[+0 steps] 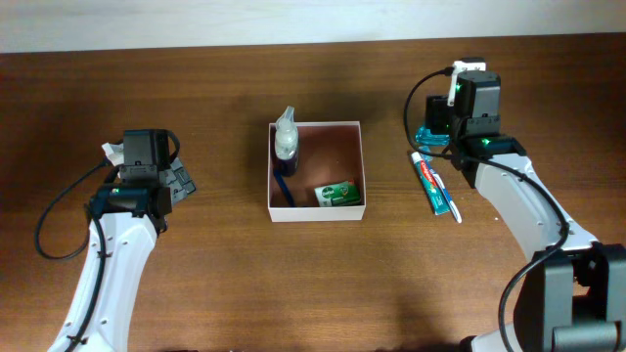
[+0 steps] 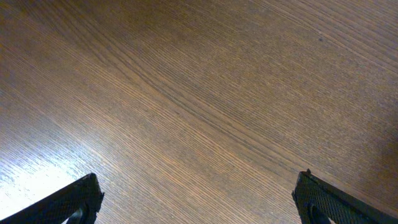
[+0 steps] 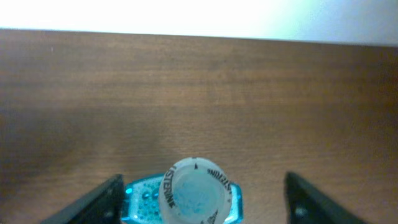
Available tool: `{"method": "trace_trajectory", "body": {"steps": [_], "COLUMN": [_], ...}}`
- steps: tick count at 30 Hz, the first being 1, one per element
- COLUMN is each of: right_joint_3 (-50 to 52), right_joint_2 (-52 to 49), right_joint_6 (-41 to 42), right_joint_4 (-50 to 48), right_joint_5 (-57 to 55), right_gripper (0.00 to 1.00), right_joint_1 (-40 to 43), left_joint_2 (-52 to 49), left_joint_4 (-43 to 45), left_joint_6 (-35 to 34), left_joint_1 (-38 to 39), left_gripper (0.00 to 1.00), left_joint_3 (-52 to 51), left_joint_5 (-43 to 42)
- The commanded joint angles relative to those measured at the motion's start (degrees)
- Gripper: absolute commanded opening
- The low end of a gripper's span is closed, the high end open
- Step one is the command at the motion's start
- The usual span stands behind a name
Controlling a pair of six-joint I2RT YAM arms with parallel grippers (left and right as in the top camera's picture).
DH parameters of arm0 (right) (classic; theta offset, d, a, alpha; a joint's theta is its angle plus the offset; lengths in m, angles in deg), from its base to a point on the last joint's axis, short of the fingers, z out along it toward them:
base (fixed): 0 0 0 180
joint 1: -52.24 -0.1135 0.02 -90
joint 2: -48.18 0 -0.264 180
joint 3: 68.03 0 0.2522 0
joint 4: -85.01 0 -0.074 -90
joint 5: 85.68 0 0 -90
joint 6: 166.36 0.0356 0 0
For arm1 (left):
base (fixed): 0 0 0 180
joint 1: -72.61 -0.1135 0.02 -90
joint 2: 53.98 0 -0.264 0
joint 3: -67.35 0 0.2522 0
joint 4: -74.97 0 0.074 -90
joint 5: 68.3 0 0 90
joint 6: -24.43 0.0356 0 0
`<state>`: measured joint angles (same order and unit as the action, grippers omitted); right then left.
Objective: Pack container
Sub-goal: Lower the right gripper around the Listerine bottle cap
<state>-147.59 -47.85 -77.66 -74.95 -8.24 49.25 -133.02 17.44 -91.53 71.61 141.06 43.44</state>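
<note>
At the middle of the overhead view, one container (image 1: 333, 147) is sitting on the wooden table (image 1: 215, 284). Three things are lying inside it: one clear bottle (image 1: 286, 145) along its left wall, one thin blue item (image 1: 281, 186) below that, too small to name, and one green box (image 1: 338, 194) in its lower right corner. Right of the container, one toothpaste tube (image 1: 435, 184) is lying on the table. Just above the tube, one teal mouthwash bottle (image 3: 186, 196) is standing upright, white cap up.

At the left of the overhead view, the left gripper (image 2: 199, 199) is hanging over bare wood with its fingers spread wide, holding and touching nothing. At the upper right, the right gripper (image 3: 199, 202) is also gaping wide, its fingers straddling the mouthwash bottle with clear gaps on both sides.
</note>
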Motion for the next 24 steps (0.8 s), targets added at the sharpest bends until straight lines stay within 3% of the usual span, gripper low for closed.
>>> {"method": "trace_trajectory", "body": {"steps": [1, 7, 16, 24], "right_joint_3": [-0.98, -0.98, -0.98, -0.98], "right_joint_2": [-0.79, -0.79, -0.79, -0.44], "right_joint_6": [0.74, 0.74, 0.72, 0.7], "right_joint_4": [-0.35, -0.55, -0.52, -0.55], "right_joint_5": [0.07, 0.07, 0.07, 0.07], "right_gripper": [0.64, 0.45, 0.24, 0.18], "right_joint_1": [0.17, 0.15, 0.15, 0.09], "left_joint_2": [0.94, 0.94, 0.96, 0.94], "left_joint_4": [-0.04, -0.04, -0.04, -0.04], "left_joint_6": [0.33, 0.33, 0.33, 0.33], "left_joint_1": [-0.2, -0.2, -0.2, -0.2], "left_gripper": [1.0, 0.99, 0.99, 0.99], "left_joint_3": [1.22, 1.22, 1.22, 1.22], "left_joint_5": [1.01, 1.01, 1.03, 1.01]}}
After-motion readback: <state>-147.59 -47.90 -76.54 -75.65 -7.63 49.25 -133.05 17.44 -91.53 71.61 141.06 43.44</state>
